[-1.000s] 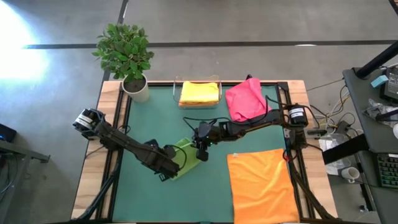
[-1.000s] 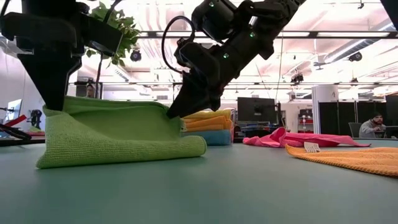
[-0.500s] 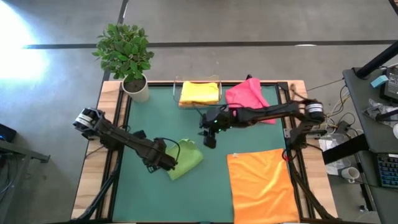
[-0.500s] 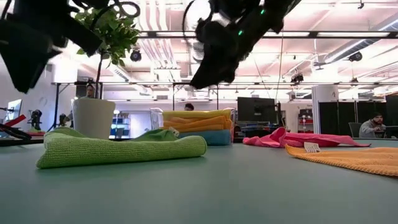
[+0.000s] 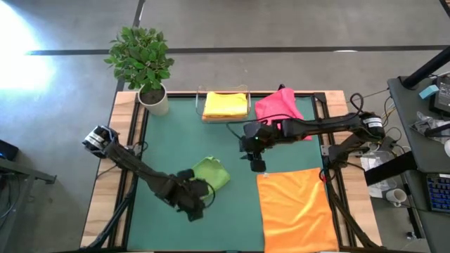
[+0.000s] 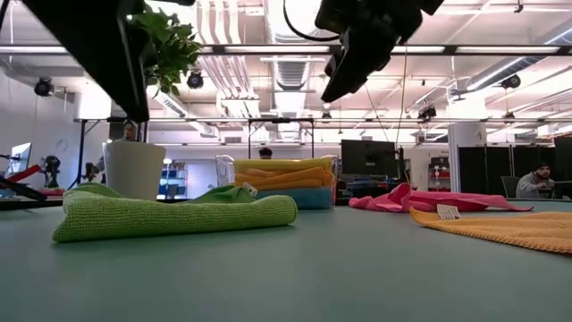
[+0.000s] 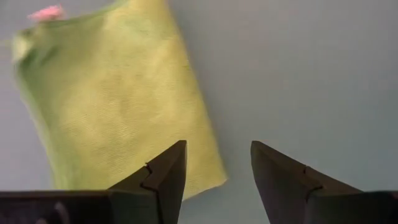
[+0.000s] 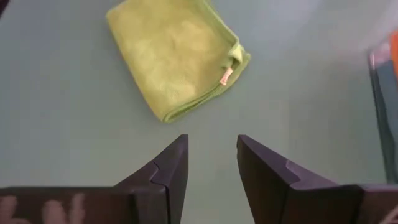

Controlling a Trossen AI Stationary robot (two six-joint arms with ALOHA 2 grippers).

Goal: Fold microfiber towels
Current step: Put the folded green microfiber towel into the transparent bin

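The fuzzy green microfiber towel (image 5: pixel 211 173) lies folded into a thick rectangle at lower centre of the overhead picture, its long axis running diagonally from lower left to upper right, one small tag at an edge. The left gripper (image 5: pixel 196 206) hangs just below it, fingers spread and empty. The right gripper (image 5: pixel 257 166), to its right, is likewise parted, holding nothing.

centre mat (image 5: pixel 232 204): bare between green towel (image 5: pixel 211 173) and orange towel (image 5: pixel 295 207), passable
left side: left arm (image 5: pixel 151 181) lies across it, gripper (image 5: pixel 199 208) just beside green towel
back edge: plant pot (image 5: pixel 155 98), tray (image 5: pixel 225 105), pink towel (image 5: pixel 278 112) (crowded)
right gripper (image 5: pixel 257 165): raised above orange towel's corner
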